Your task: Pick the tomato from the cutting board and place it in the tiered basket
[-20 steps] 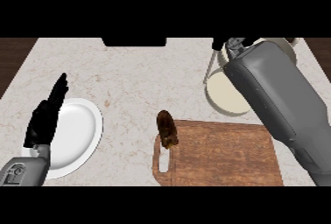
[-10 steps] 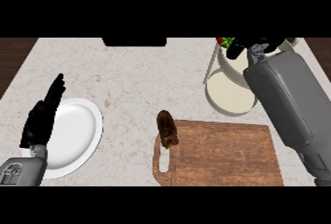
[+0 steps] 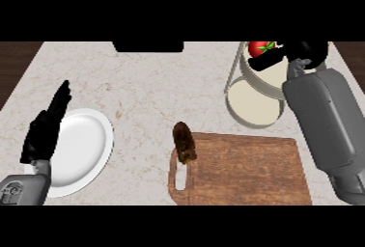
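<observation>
1. I see the pale speckled stone worktop [image 3: 157, 91] filling most of the head view.
2. A brown wooden cutting board with a handle slot [image 3: 246, 169] lies at the lower centre-right of the worktop.
3. The cream, wire-framed tiered basket [image 3: 251, 99] stands at the upper right, just beyond the board.
4. A round white plate [image 3: 85, 144] lies at the left.
5. My left hand [image 3: 44, 132] rests over the plate's left edge, fingers straight and pointing up, holding nothing.
6. My right hand [image 3: 299, 52] is over the basket's top, fingers curled at the tomato.
7. A dark brown oblong item [image 3: 185, 141] lies on the board's upper left corner.
8. The red tomato with a green stalk [image 3: 261, 48] sits at the basket's top tier, against my right hand's fingers.
</observation>
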Available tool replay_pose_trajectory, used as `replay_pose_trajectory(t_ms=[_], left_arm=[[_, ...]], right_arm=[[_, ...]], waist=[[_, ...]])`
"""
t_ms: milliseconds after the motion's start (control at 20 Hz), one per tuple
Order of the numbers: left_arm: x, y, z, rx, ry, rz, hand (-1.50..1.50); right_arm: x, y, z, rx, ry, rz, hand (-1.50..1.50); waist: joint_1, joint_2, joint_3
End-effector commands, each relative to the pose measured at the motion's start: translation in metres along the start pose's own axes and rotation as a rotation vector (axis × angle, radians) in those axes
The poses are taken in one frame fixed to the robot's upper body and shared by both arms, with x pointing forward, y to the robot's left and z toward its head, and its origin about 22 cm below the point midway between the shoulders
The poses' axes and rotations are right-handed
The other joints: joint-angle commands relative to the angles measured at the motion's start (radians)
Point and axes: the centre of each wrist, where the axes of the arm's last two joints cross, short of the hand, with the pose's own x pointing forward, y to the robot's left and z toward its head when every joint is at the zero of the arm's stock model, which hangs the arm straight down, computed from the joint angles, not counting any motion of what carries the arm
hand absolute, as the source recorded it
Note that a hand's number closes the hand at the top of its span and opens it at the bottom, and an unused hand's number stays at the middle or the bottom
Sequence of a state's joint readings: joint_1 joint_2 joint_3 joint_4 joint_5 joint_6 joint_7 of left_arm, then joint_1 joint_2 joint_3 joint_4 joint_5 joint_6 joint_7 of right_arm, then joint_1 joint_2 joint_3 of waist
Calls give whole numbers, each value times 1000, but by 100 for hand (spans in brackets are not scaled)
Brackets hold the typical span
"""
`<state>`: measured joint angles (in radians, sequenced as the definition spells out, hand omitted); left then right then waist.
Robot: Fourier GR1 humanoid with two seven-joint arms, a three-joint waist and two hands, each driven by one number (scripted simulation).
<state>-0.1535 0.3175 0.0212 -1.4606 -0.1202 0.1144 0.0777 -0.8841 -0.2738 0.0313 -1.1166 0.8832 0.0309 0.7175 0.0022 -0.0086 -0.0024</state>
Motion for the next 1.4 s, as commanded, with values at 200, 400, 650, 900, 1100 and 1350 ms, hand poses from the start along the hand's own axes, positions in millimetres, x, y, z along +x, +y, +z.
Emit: replay_pose_trajectory(t_ms=[200,400,650,900,1100,1350], left_arm=[[0,3,2,6,8,6,0],[-6,2,4,0,7,4,0],[-7,1,4,4,2,-7,0],[-19,5,14,27,24,5,0],[4,17,0,19,14,-7,0],[-16,5,12,21,2,2,0]], right_arm=[[-13,18,16,-101,-13,-209,-150],[-10,-16,14,-216,-50,-288,-150],[-35,-59,24,-281,33,-331,-150],[-75,-103,49,-247,146,-407,-150],[-119,-124,79,-183,162,-415,-150],[-186,-150,116,-214,122,-473,-150]], waist=[[1,8,3],[0,7,2],[-10,4,2],[-24,-1,2],[-33,-1,3],[-33,1,3]])
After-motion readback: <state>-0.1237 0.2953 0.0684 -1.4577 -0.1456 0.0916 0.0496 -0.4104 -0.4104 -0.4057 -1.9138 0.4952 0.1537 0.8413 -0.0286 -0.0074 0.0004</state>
